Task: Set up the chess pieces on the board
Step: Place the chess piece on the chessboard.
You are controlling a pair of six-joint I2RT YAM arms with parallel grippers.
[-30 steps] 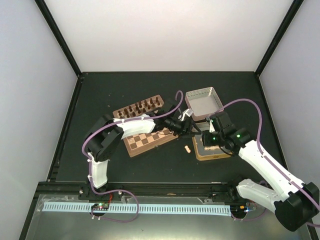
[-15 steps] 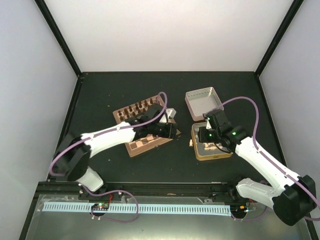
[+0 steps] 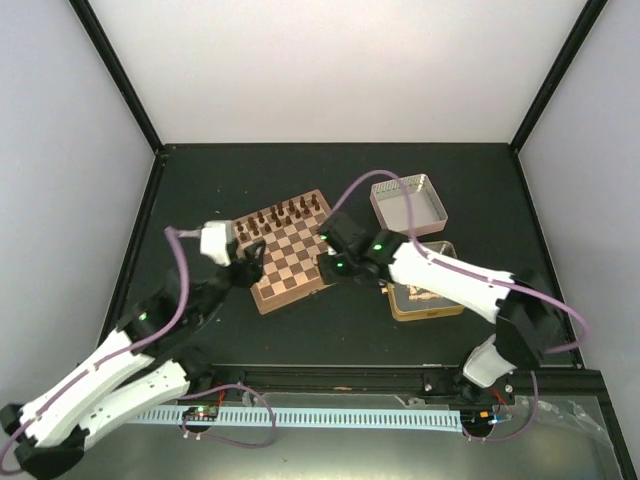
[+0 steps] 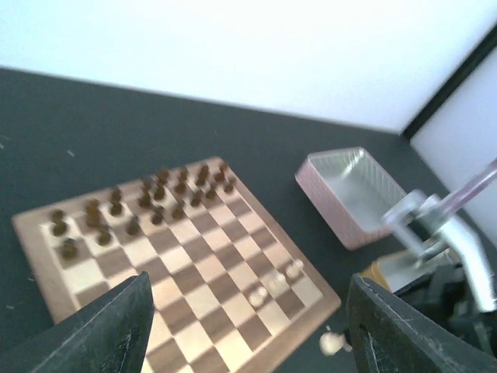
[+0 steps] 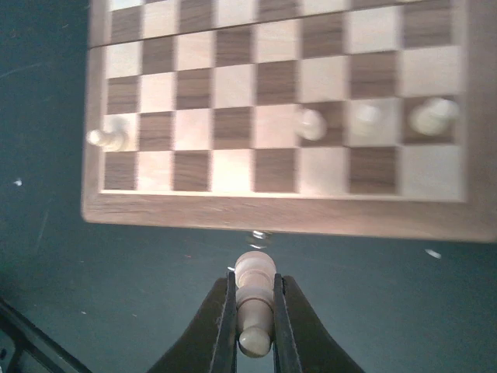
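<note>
Keep the pale chess piece (image 5: 255, 268), pinched between the fingers of the right tool (image 5: 254, 289) with its wider end, probably the base, toward the fingertips, clear of the chessboard (image 5: 272, 214) border while crossing it; currently hanging just off the board's edge above the dark worktop (image 5: 46, 256), well above the rim. Aim for a free square in the row holding the three pale pieces (image 5: 366, 116), away from the fourth pale piece (image 5: 115, 138) at that row's far end. Lower straight down, seat the base flat, then part the fingers without dragging. Note the right arm (image 3: 450, 282) stretched leftward past the gold tin (image 3: 432, 313), wrist pitched down at the board's edge. Note the left tool (image 4: 248, 278) spread wide, gripping nothing, poised over the board's other side, dark pieces (image 4: 147, 202) ahead.
</note>
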